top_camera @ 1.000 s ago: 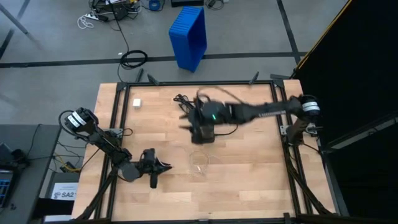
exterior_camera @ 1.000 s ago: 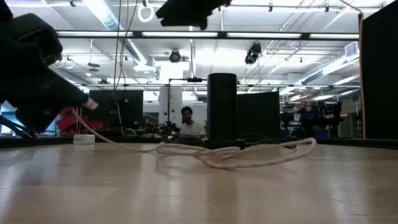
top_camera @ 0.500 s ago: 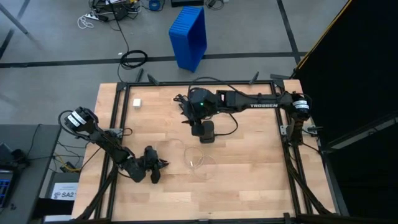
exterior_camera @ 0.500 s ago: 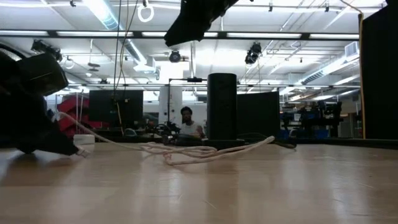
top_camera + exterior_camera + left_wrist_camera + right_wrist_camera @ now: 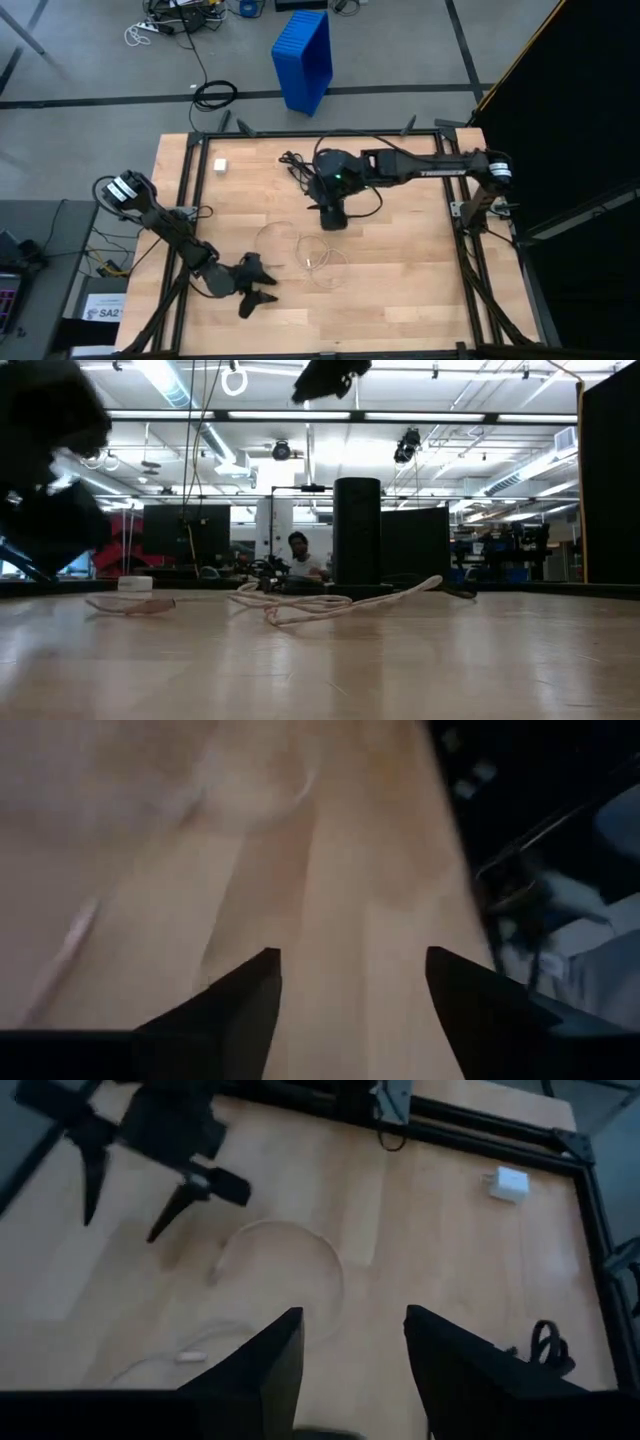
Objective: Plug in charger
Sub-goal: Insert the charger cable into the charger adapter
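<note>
Left tool (image 5: 258, 283) low, fingers spread

Smooth pale wood table (image 5: 400, 270), white rubbery cable (image 5: 318, 262)

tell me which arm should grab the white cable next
Left, probably. The open left gripper is low over the table just beside the cable loop, while the right gripper hangs open farther back, above the black cylinder.
</note>
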You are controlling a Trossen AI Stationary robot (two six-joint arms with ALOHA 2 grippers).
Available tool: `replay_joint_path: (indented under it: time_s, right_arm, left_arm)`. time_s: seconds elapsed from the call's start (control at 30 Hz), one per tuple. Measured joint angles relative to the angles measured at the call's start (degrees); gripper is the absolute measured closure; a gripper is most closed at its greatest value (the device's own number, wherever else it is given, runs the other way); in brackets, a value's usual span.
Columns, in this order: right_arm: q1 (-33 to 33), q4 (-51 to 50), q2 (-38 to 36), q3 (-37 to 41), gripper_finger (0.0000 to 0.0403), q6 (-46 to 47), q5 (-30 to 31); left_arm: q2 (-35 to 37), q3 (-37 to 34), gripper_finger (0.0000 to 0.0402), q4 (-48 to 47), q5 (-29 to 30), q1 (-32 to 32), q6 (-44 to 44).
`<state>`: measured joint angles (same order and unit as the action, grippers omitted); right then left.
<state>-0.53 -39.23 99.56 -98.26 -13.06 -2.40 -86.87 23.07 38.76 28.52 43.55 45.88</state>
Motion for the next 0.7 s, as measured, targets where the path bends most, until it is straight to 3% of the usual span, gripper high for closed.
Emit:
replay_joint_path:
  time_s: [0.13,0.27,0.5,0.7]
  right_arm:
    - [-3.3,0.4,-2.2,1.5,0.0257,1.1,0.0]
    - [-7.0,2.7,-4.1,6.7,0.0258,2.6,1.5]
    - [-14.7,20.1,-13.9,25.8,0.0271,6.2,5.2]
    - [-18.3,40.1,-23.3,44.7,0.0278,10.2,12.5]
  left_arm:
    - [5.8,2.0,0.0164,-3.8,9.8,-1.0,-6.6]
    - [13.9,2.7,0.017,-17.8,18.1,-4.8,-5.1]
    - [25.5,7.1,0.0186,-47.4,19.4,-17.4,1.5]
    - [27.3,14.3,0.0189,-67.5,22.6,-31.7,3.6]
